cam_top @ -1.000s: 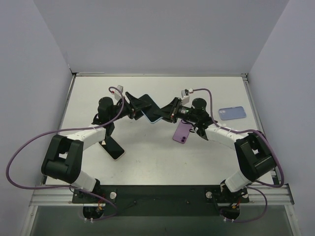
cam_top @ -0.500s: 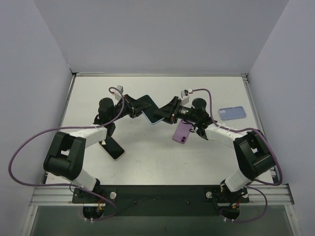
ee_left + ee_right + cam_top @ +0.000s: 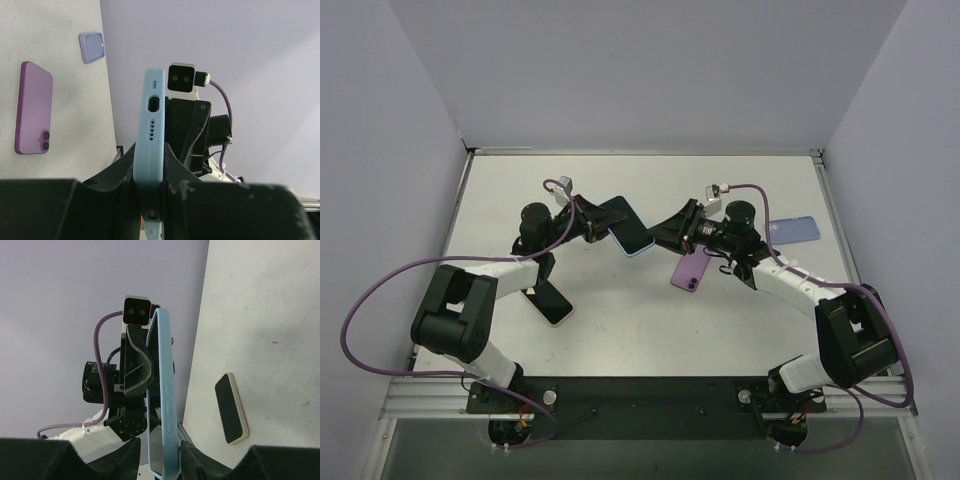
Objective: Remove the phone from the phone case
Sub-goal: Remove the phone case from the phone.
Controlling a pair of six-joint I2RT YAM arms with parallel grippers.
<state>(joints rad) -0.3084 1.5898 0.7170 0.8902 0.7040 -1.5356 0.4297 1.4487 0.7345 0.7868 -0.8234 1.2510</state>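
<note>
Phone case (image 3: pixel 154 150), light blue, phone (image 3: pixel 623 218) inside, held roughly flat above the table (image 3: pixel 620 330). The left gripper (image 3: pixel 150 170) is clamped on it. The right gripper (image 3: pixel 161 452) straddles its end, grip indeterminate. Right wrist view shows the dark phone (image 3: pixel 231 407). Left wrist view shows the purple phone (image 3: pixel 34 107) and, farther off, a grey-blue case (image 3: pixel 92 47).

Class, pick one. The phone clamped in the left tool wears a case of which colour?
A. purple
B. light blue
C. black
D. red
B: the left tool is shut on the cased phone, and the case is light blue, its port edge turned toward the left wrist camera. The purple phone lies loose on the table.
</note>
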